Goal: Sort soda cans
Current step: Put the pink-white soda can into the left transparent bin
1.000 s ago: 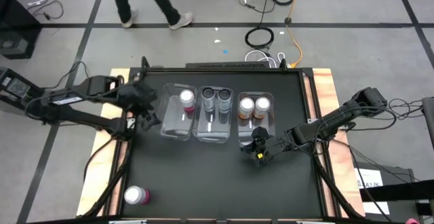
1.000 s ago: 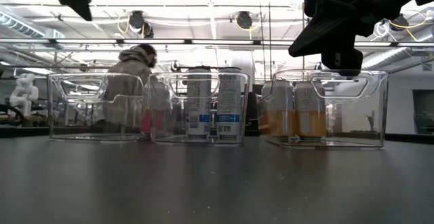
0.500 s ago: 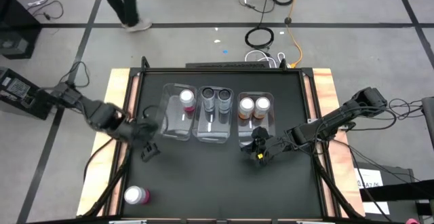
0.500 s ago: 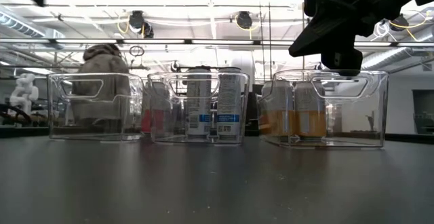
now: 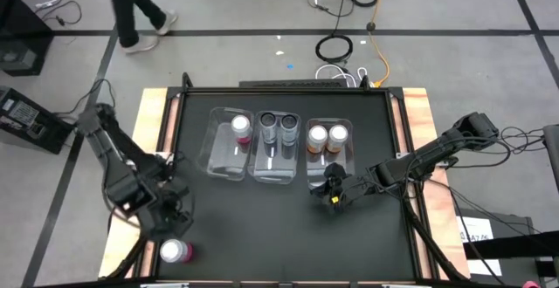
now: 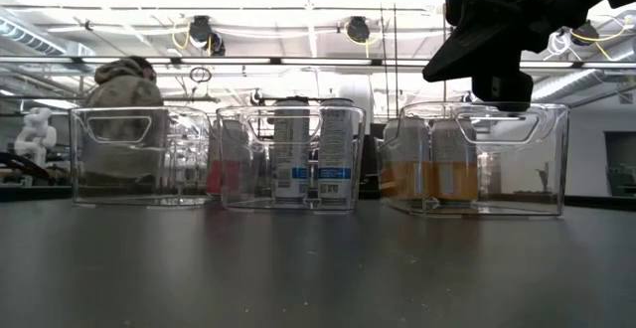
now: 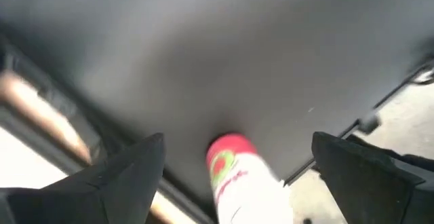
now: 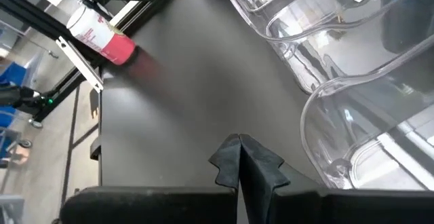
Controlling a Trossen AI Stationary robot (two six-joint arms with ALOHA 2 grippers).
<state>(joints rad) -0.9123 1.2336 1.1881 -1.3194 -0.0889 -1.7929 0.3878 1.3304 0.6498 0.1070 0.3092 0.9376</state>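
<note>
I see three bins (image 5: pixel 229 168) well ahead of my left gripper (image 5: pixel 171 219), which gapes wide and empty just above the last pink can (image 5: pixel 176 251), standing upright at the table's near-left corner; the right gripper (image 5: pixel 333 193), pinched closed, waits far off.

The left wrist view is blurred; its pink-and-white cylindrical can (image 7: pixel 234 176) is cut off by the frame edge. In the low view, the pink can behind the clear plastic bins (image 6: pixel 139 156) shows only as a smear, and the person (image 6: pixel 119 89) is partly hidden.
</note>
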